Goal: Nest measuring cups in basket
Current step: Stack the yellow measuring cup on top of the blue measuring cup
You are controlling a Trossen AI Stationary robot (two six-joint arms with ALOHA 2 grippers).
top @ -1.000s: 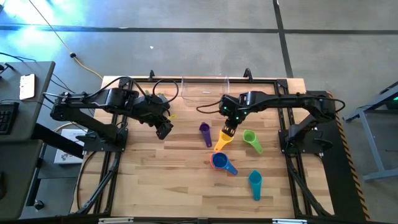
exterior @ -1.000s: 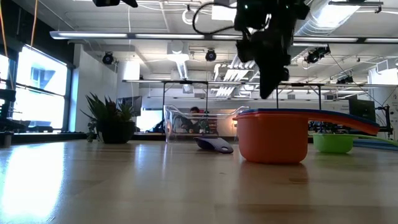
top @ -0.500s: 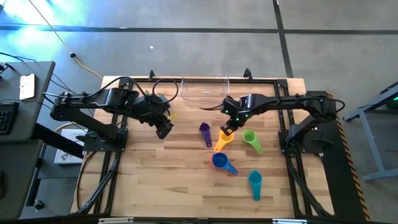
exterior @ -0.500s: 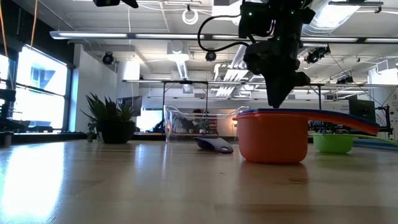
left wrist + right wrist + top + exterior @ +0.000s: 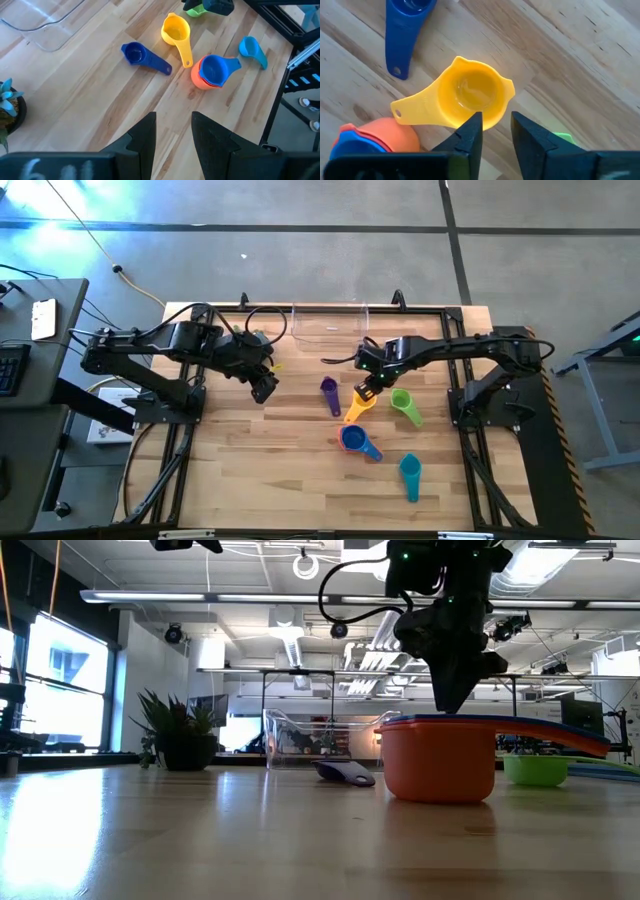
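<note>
Several measuring cups lie on the wooden table: a purple cup (image 5: 330,393), a yellow cup (image 5: 358,406), a green cup (image 5: 405,405), a blue cup nested in an orange one (image 5: 352,440) and a teal cup (image 5: 410,474). The clear basket (image 5: 328,326) stands at the far edge with nothing in it. My right gripper (image 5: 496,127) points down just above the yellow cup (image 5: 475,97), open by a narrow gap, its fingers over the rim on the side away from the handle. I cannot tell whether they touch it. My left gripper (image 5: 174,130) hangs open over bare table at the left.
A small potted plant (image 5: 185,735) stands near the far left, beside the basket (image 5: 320,740). The orange-and-blue stack (image 5: 440,755) sits nearest the table's front after the teal cup, with the green cup (image 5: 535,770) to its right. Bare wood lies at the near left.
My right gripper has rolled about its own pointing line above the yellow cup and sunk slightly toward it. The cups have stayed where they were.
</note>
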